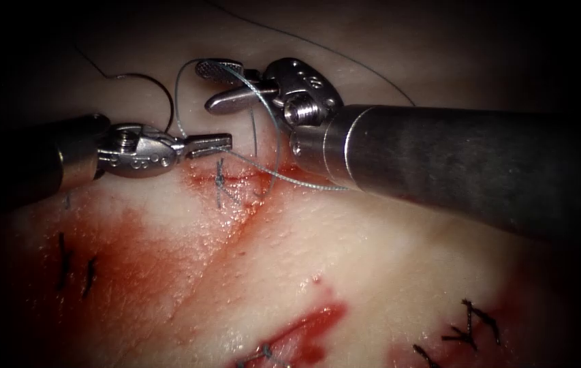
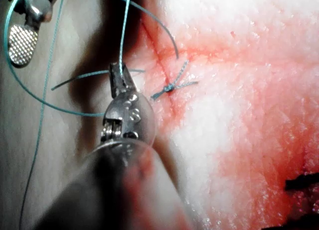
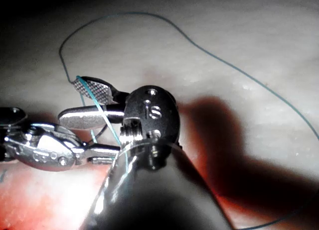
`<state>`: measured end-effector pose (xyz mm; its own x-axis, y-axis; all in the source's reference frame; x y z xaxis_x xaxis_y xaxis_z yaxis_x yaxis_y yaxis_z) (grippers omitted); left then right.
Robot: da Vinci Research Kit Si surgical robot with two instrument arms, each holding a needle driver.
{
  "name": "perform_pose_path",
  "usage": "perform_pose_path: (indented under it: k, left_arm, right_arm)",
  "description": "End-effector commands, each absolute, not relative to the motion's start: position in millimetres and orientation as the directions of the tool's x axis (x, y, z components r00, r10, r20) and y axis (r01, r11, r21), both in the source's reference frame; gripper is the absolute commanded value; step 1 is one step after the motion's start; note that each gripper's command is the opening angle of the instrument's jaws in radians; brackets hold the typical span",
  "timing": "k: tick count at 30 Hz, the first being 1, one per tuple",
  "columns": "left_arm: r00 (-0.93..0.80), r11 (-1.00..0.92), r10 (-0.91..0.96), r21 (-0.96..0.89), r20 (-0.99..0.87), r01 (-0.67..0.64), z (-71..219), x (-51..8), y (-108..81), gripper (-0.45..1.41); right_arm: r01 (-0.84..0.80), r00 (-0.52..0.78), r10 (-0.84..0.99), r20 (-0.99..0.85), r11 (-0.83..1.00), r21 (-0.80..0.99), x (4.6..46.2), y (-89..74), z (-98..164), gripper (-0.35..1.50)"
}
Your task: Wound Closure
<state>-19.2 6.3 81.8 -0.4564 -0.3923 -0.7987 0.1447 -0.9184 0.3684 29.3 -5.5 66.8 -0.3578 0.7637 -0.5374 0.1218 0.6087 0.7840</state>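
Observation:
The left tool (image 1: 225,142) reaches in from the left with its jaws shut on the thread (image 1: 175,102) just above the upper end of the cut (image 1: 239,221). A tied knot (image 1: 220,181) with short ends sits on the cut right below those jaws. Above and to the right, the right tool (image 1: 207,86) has its jaws open, and a loop of thread drapes across them and around its wrist. In the left wrist view the left tool (image 2: 117,69) pinches the thread next to the knot (image 2: 169,87). In the right wrist view the thread crosses the right tool's (image 3: 71,100) open jaws.
Red fluid (image 1: 127,238) stains the tissue left of the cut. Older dark stitches (image 1: 75,269) lie at the lower left and more (image 1: 470,324) at the lower right. A second open wound (image 1: 304,332) sits at the bottom edge. Slack thread (image 1: 344,58) trails behind the right tool's shaft.

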Motion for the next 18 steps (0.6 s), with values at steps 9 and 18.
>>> perform_pose_path:
  k: [9,18]
  left_arm:
    - [-0.425,-0.915,-0.403,0.364,-0.811,0.173,80.8,-22.1,6.8,-0.45]
    - [-0.402,-0.909,-0.418,0.372,-0.815,0.189,78.5,-23.5,6.1,-0.45]
  right_arm:
    - [0.167,-0.320,0.824,-0.467,0.534,0.829,31.2,-5.2,67.0,0.83]
    - [0.223,-0.255,0.905,-0.340,0.397,0.890,32.5,-5.3,66.5,1.26]
